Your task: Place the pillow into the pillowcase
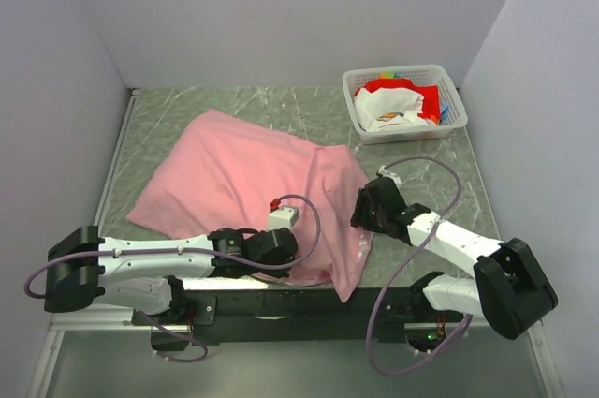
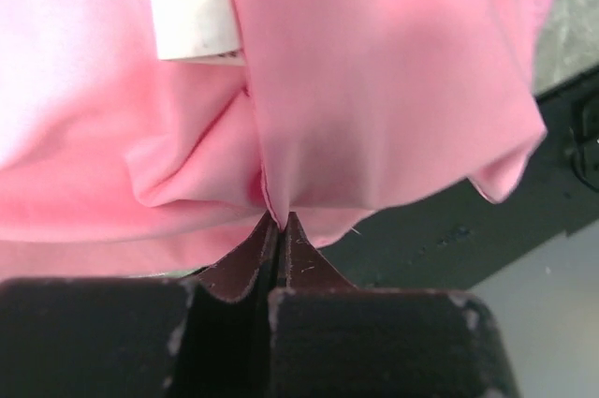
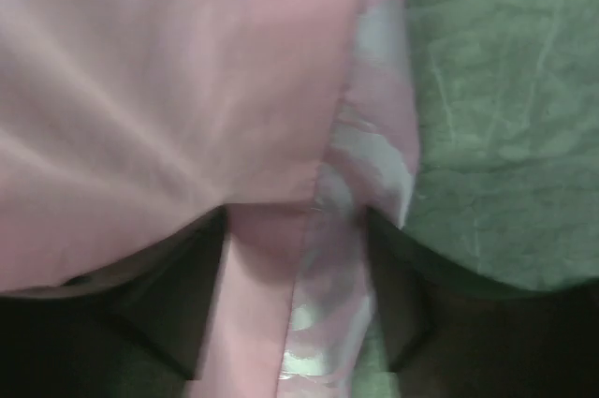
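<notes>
**Inspector A:** We find the pillowcase [image 1: 234, 173] lying plump across the middle of the table [image 1: 281, 103]. Its closed end points to 10 o'clock and its mouth to 5 o'clock, where the hem droops over the near edge. The bulk suggests the pillow is mostly inside. All we see of it is a pale strip [image 3: 370, 173] beside the pink hem, which we take for the pillow.

**Inspector B:** Agreed. In our judgement, what is left is to draw the hem over that last part. And the claws?

**Inspector A:** The left claw [image 2: 279, 225] is clenched on a fold of pillowcase at the mouth. The right claw [image 3: 295, 220] straddles hem and pale strip, jaws set apart. It is not gripping yet.

**Inspector B:** Surroundings?

**Inspector A:** A white basket [image 1: 412, 133] of red and white cloths [image 1: 398, 103] stands at 1 o'clock, well apart. Nothing obstructs the work except the slack, bunched fabric at the mouth.
</notes>
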### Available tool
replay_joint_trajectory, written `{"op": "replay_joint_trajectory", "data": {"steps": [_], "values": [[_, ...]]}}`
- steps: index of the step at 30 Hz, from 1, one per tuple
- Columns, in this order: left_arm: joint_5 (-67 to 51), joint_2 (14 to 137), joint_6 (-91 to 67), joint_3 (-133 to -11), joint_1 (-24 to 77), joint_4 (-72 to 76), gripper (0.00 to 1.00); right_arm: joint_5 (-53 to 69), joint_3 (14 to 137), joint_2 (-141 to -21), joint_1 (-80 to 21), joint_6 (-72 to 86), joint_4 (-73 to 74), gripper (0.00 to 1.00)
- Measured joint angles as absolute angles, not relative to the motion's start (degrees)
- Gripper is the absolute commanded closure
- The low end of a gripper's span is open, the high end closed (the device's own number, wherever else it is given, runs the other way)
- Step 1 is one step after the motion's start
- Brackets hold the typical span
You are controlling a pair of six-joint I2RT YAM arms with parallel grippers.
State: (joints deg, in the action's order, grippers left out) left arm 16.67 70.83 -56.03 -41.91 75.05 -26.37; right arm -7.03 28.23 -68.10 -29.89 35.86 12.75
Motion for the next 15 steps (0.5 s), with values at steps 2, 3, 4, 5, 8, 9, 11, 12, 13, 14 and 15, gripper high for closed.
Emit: {"op": "replay_joint_trajectory", "data": {"steps": [2, 3, 4, 5, 8, 9, 11, 12, 13, 14, 15], "values": [[15.6, 70.2, -55.7, -41.9, 75.0, -26.2, 0.99, -6.1, 27.6, -68.2, -28.6, 36.6, 12.4, 0.78], [15.0, 70.2, -55.4, -41.9, 75.0, -26.0, 0.99, -5.8, 27.7, -68.2, -28.0, 36.7, 11.5, 0.85], [14.5, 70.2, -55.2, -41.9, 75.0, -26.0, 0.99, -5.2, 27.8, -68.2, -27.2, 37.1, 10.8, 1.0], [13.9, 70.2, -55.1, -41.9, 75.0, -26.0, 0.99, -4.3, 27.9, -68.2, -26.3, 37.5, 9.9, 1.0], [12.6, 69.9, -55.1, -41.9, 75.0, -26.0, 0.99, -2.2, 27.9, -67.7, -22.3, 37.8, 9.0, 1.0], [12.2, 69.5, -55.1, -41.9, 75.0, -26.0, 0.99, -1.7, 27.8, -67.3, -20.7, 37.8, 9.0, 1.0], [11.7, 68.6, -55.0, -41.9, 74.8, -26.1, 0.99, 0.2, 27.2, -65.4, -16.8, 37.8, 8.9, 1.0], [11.5, 68.1, -55.0, -41.9, 74.7, -26.2, 0.99, 1.9, 26.4, -63.3, -13.9, 37.9, 8.6, 1.0], [11.3, 67.7, -54.9, -41.9, 74.6, -26.4, 0.99, 2.8, 25.9, -61.8, -12.1, 37.9, 8.5, 0.9], [11.1, 67.4, -54.9, -41.9, 74.5, -26.5, 0.99, 3.6, 25.5, -60.0, -9.9, 37.9, 8.6, 0.83], [10.9, 67.3, -54.8, -41.9, 74.4, -26.6, 0.99, 4.5, 25.3, -58.9, -8.9, 37.8, 8.6, 0.76]]}}
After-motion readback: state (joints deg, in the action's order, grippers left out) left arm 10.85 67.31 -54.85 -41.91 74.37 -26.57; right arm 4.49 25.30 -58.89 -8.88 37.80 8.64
